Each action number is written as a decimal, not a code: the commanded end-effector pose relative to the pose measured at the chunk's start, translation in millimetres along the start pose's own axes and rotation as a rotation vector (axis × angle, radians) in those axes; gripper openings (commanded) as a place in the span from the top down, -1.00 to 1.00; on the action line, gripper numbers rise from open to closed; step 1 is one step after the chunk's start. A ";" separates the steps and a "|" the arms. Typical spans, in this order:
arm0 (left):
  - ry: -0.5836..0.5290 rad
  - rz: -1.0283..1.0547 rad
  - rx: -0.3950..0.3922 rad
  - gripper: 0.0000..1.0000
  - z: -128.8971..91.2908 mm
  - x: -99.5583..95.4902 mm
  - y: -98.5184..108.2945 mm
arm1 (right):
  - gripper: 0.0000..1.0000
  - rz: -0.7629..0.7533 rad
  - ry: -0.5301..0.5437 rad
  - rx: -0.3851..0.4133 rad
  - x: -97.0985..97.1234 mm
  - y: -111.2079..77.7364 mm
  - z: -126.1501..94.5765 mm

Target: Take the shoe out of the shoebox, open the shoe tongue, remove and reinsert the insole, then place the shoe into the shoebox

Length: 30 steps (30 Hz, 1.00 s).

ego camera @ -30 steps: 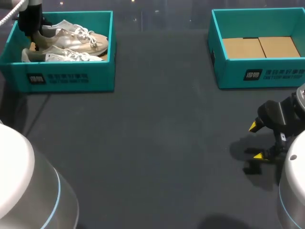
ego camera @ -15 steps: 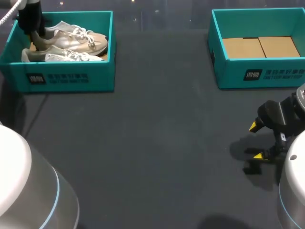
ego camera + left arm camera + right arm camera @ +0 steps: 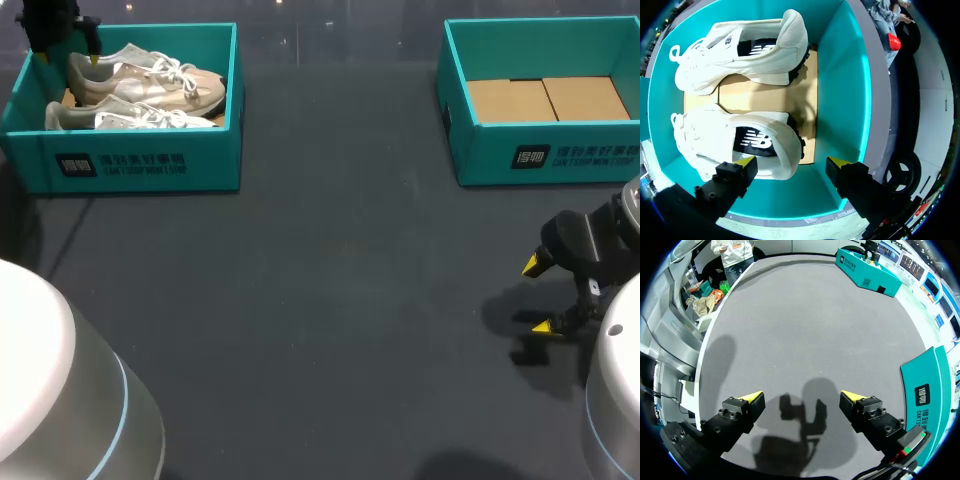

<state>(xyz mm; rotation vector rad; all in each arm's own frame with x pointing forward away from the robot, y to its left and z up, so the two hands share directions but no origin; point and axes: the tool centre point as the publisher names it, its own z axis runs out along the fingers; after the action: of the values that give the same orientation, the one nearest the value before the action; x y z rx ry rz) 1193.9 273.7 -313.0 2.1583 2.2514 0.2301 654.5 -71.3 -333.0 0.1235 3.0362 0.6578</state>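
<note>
My left gripper hangs wide open and empty over the heel end of the left teal cardboard shoebox. Both cream lace-up sneakers lie inside it, the far one just set down and let go, so I judge that the job is about done. My right gripper hovers spread and empty above the dark table, near the second teal box.

Pale shoes in the left shoebox, left end effector over its far corner, right end effector well apart.
</note>
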 end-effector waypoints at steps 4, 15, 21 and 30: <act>-0.073 -0.025 -0.008 -1.00 -56.9 7.8 -23.1 | -1.00 0.000 -0.003 0.002 1.8 0.3 -0.7; -0.073 -0.049 -0.031 -1.00 -97.8 10.9 -63.7 | -1.00 0.000 -0.003 0.002 1.8 0.3 -0.7; -0.073 -0.049 -0.031 -1.00 -97.8 10.9 -63.7 | -1.00 0.000 -0.003 0.002 1.8 0.3 -0.7; -0.081 -0.032 -0.023 -1.00 -99.5 7.2 -79.5 | -1.00 0.000 -0.003 0.002 1.8 0.3 -0.7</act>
<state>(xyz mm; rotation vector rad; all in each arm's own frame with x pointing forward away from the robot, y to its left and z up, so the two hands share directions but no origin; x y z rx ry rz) 1115.7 268.9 -224.4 2.0899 2.2331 0.1439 654.5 -71.3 -333.0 0.1234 3.0363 0.6578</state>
